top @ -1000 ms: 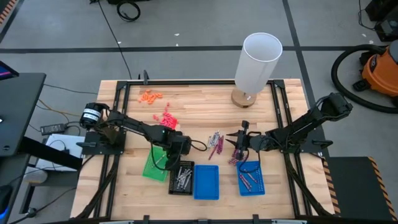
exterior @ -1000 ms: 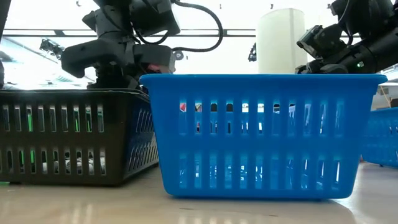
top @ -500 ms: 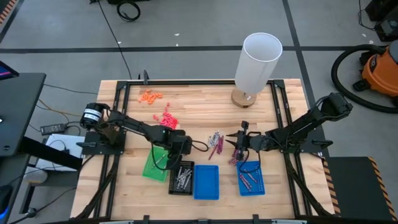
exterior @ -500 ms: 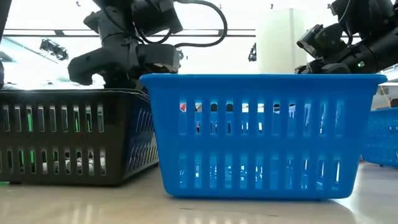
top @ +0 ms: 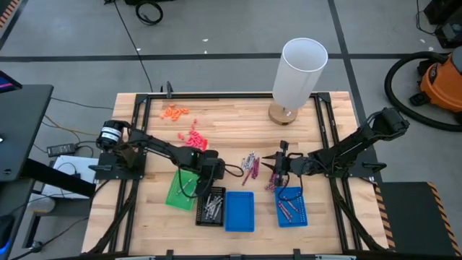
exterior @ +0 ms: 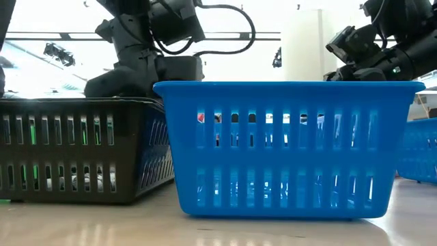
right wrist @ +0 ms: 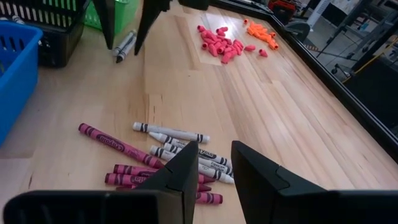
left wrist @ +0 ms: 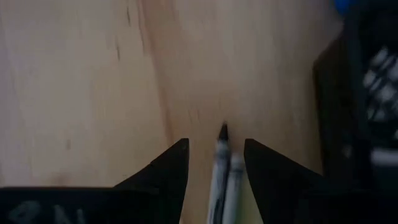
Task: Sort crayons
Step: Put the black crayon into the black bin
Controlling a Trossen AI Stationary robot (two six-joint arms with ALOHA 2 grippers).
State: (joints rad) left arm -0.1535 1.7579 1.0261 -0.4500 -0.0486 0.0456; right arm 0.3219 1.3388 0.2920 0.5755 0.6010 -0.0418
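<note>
Two arms over the wooden table (top: 238, 126). Left end effector (top: 211, 175) hangs low just beyond the far edge of the black tray (top: 210, 207), near the table's centre-left; its fingers (left wrist: 168, 163) stand apart and straddle two grey crayons (left wrist: 222, 171) lying side by side on the wood, with a gap on either side, so nothing is gripped. The right wrist view shows the same pair (right wrist: 125, 45) lying flat between those dark fingertips, next to the black tray's corner. Right end effector (top: 279, 167) hovers at centre-right, just beyond the right blue tray (top: 291, 205); its fingers (right wrist: 186, 168) are partly apart and empty. The main crayon pile (right wrist: 165, 158) lies loose on the table directly under and ahead of the right end effector: several grey-white sticks and several maroon-magenta ones, overlapping and at mixed angles; in the high view it (top: 250, 165) lies between the two end effectors. Black tray holds grey crayons (top: 212, 205); right blue tray holds maroon ones (top: 289, 208). Centre blue tray (top: 239, 211) sits between them, touching the black one; a green tray (top: 181, 190) sits left of the black. Far left of the table: a red scatter (top: 193, 138) and an orange scatter (top: 174, 111) of small pieces. A white cylinder (top: 299, 74) stands at the far edge.
</note>
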